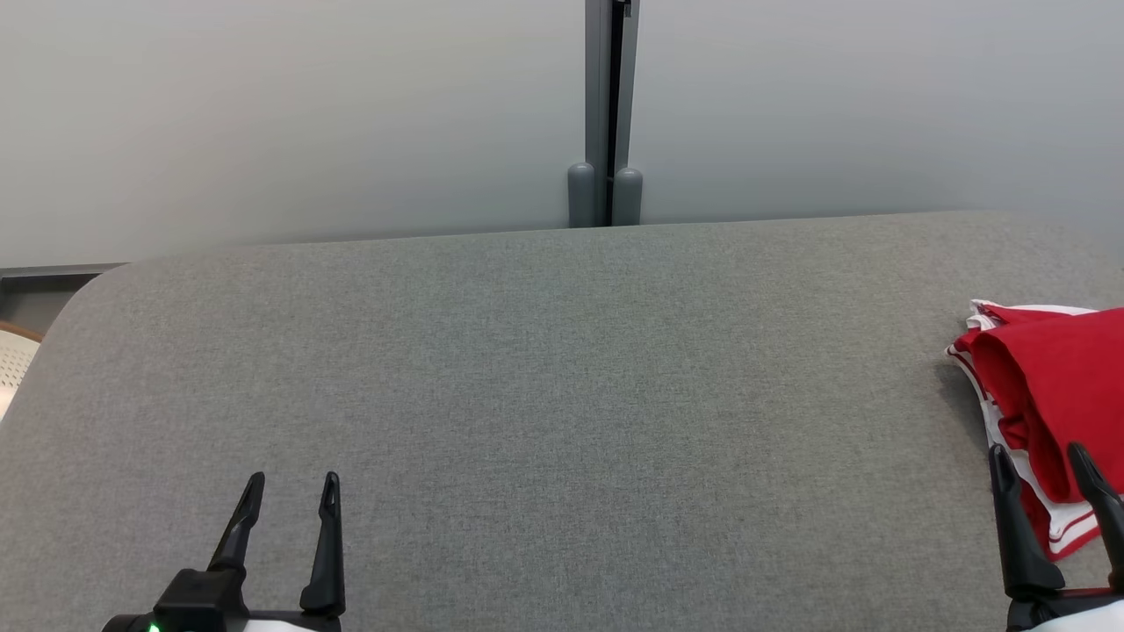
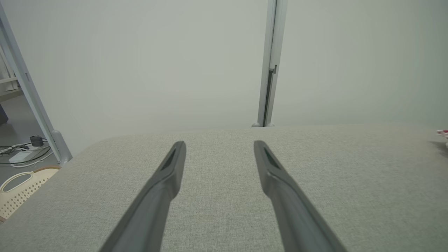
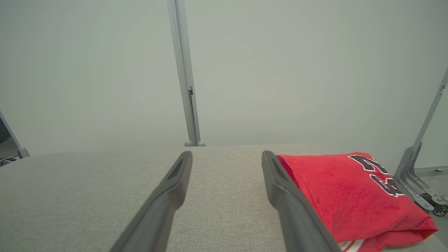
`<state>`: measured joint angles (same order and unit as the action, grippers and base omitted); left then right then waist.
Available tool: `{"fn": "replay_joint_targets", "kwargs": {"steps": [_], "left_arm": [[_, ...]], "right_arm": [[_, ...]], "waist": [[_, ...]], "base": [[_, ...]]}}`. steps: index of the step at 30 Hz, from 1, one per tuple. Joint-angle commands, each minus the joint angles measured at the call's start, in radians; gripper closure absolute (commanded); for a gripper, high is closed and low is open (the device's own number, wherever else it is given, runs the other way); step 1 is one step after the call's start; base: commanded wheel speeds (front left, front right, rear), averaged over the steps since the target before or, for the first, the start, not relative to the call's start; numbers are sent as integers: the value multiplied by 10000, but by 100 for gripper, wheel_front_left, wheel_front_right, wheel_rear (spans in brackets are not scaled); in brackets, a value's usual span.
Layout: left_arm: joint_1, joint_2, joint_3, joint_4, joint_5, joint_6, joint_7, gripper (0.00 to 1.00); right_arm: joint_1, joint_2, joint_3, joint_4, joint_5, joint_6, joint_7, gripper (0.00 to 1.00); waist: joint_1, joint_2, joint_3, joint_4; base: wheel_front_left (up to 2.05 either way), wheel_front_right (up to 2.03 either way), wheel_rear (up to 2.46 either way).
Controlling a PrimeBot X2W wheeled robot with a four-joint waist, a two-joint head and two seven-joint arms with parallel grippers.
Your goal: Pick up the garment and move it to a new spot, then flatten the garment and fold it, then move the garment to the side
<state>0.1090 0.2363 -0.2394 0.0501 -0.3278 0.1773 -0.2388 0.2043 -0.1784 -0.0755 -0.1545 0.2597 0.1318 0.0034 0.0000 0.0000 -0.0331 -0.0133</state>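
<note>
Red garment lay at the bench's right edge; the spread, empty right pincer could nudge it off.

A grey fabric-covered table bears a folded red garment at its right edge.

One red garment; two claws: left claw, right claw; one grey table; one basket.
</note>
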Motion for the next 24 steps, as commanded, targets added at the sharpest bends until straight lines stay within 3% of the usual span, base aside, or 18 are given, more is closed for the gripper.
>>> {"fn": "replay_joint_targets", "kwargs": {"steps": [1, 2, 3, 6, 24], "left_arm": [[-189, 21, 10, 26, -52, 73, -15, 0], [-199, 30, 1, 37, -39, 93, -6, 0], [-73, 1, -21, 24, -3, 30, 12, 100], [56, -99, -79, 234, -29, 29, 20, 100], [-481, -382, 608, 627, -3183, -691, 708, 100]], "right_arm": [[-69, -72, -6, -64, 70, -24, 23, 0], [-78, -80, -6, -70, 72, -24, 24, 0], [-4, -14, -6, -5, 24, 0, -1, 100], [41, 112, 35, 239, 48, 0, -3, 100], [-718, 334, -7, 1105, 3267, -3, 208, 100]], "waist": [[0, 0, 25, 5], [0, 0, 35, 6], [0, 0, 39, 7], [0, 0, 48, 9], [0, 0, 93, 26]], "base": [[0, 0, 0], [0, 0, 0], [0, 0, 0], [0, 0, 0], [0, 0, 0]]}}
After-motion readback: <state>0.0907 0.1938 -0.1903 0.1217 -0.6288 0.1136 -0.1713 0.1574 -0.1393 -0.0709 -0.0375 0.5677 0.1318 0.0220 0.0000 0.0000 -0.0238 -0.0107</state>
